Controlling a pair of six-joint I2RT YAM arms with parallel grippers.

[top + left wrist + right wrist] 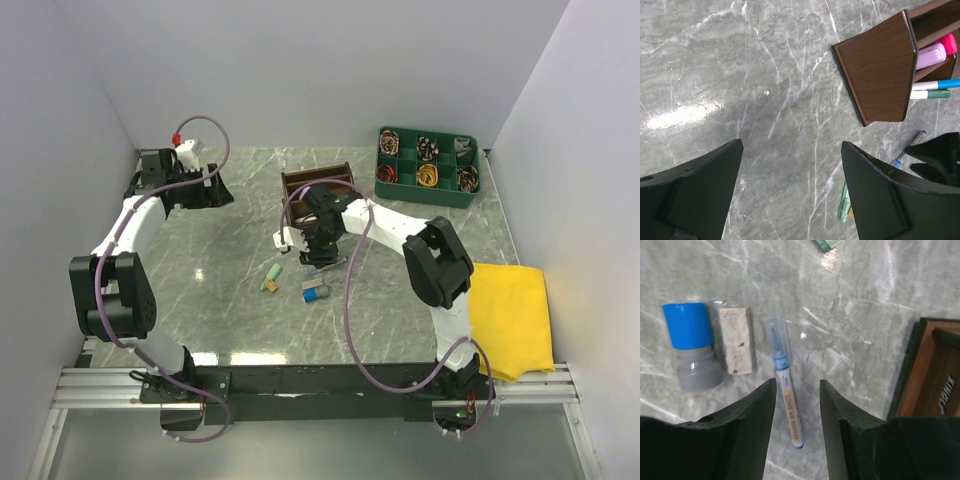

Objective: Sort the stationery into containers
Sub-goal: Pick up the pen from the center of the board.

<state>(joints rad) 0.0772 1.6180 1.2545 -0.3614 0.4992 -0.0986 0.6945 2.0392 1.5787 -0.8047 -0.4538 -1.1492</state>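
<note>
My right gripper [797,382] is open, low over the table, with its jaws on either side of a thin white pen with a blue cap [785,390] that lies flat. Left of the pen lie a tan eraser [736,340] and a blue-grey stubby piece [692,347]. The dark brown organiser [922,375] stands just to the right. In the top view the right gripper [322,255] is just in front of the organiser [318,185]. My left gripper [792,145] is open and empty over bare table. The organiser [880,70] holds pink and purple markers [935,50] and two pens [932,89].
A green piece [270,280] and the blue-grey piece [317,291] lie in front of the organiser. A green tray of coiled cables [428,165] stands at the back right. A yellow cloth [510,315] lies at the right edge. White walls surround the table.
</note>
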